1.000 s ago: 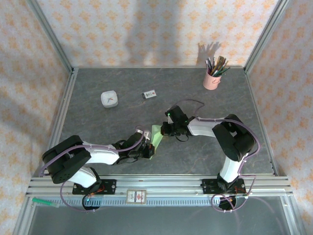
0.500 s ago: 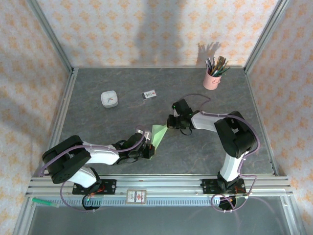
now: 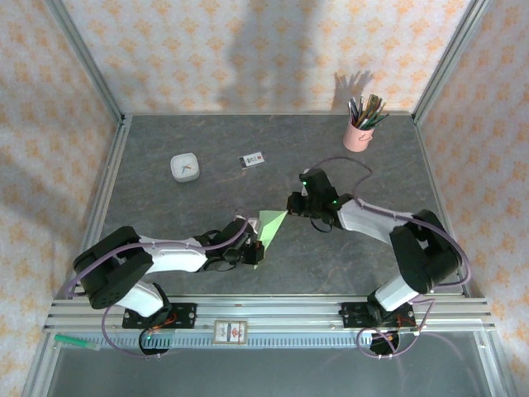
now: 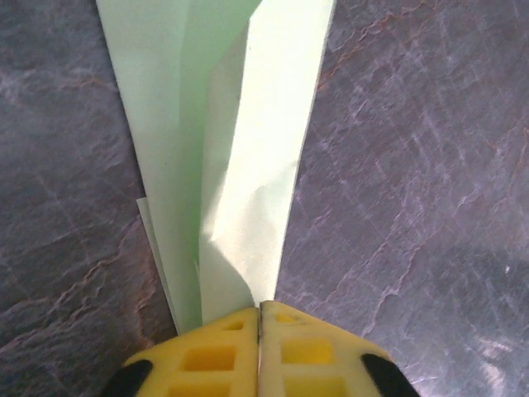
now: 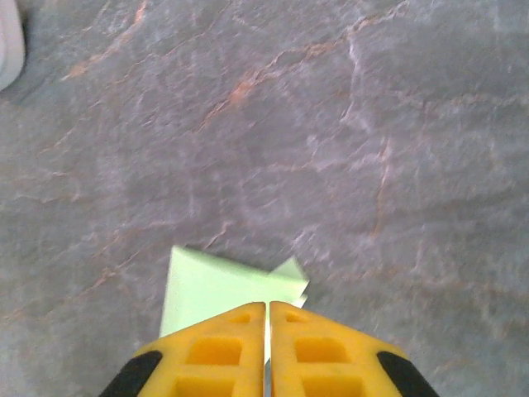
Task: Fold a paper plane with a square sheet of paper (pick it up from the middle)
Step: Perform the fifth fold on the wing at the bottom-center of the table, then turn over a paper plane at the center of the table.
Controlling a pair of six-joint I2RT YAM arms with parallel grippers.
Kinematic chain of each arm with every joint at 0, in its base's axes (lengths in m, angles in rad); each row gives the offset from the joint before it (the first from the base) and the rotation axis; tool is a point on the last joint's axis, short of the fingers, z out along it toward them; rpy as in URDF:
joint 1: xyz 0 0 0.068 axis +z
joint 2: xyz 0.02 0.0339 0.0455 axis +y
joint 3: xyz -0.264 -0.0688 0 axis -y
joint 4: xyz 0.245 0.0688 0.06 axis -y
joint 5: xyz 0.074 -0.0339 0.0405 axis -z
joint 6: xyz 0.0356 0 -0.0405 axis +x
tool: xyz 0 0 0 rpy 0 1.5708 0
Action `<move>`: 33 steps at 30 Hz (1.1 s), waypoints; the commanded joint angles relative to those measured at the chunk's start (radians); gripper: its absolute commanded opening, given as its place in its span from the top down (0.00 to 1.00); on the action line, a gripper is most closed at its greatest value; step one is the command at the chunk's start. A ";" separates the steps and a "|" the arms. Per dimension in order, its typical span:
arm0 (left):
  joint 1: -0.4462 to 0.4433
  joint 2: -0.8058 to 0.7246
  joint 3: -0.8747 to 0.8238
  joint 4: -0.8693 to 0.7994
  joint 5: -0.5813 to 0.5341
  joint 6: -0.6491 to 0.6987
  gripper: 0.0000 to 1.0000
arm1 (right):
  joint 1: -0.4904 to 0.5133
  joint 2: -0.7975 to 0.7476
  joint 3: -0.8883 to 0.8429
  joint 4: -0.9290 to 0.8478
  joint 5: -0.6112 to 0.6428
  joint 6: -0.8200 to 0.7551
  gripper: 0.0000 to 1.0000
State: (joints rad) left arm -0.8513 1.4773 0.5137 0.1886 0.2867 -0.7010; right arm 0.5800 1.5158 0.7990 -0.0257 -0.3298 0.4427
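The square sheet of paper is folded into a slim, pointed pale green paper plane (image 3: 269, 227), stretched between both grippers just above the table's middle. My left gripper (image 3: 254, 251) is shut on its near end. In the left wrist view the creased flaps (image 4: 248, 124) run straight away from the left gripper (image 4: 260, 304), whose jaws are pressed together. My right gripper (image 3: 291, 207) is shut on the far tip. In the right wrist view a layered green corner (image 5: 215, 285) sticks out past the right gripper (image 5: 268, 306).
A pink pencil cup (image 3: 358, 132) stands at the back right. A small white dish (image 3: 184, 168) and a small printed card (image 3: 252, 160) lie at the back left. The aluminium frame rail (image 3: 273, 308) runs along the near edge, by the arm bases.
My right gripper has moved right and away from the left one, drawing the green paper out longer between them. The left gripper has stayed almost in place.
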 commanded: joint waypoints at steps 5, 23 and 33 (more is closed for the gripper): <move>0.006 -0.190 0.005 -0.008 -0.034 -0.071 0.71 | 0.080 -0.178 -0.089 -0.038 0.182 0.135 0.75; 0.245 -0.386 -0.100 -0.100 -0.072 -0.056 0.55 | 0.352 0.138 0.100 -0.120 0.458 0.375 0.34; 0.245 -0.323 -0.083 -0.068 -0.031 -0.060 0.54 | 0.352 0.088 0.028 -0.127 0.436 0.411 0.63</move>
State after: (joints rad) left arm -0.6125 1.1427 0.4156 0.0982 0.2333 -0.7761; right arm 0.9298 1.6485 0.8574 -0.1192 0.0643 0.8291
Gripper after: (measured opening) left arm 0.454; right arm 0.400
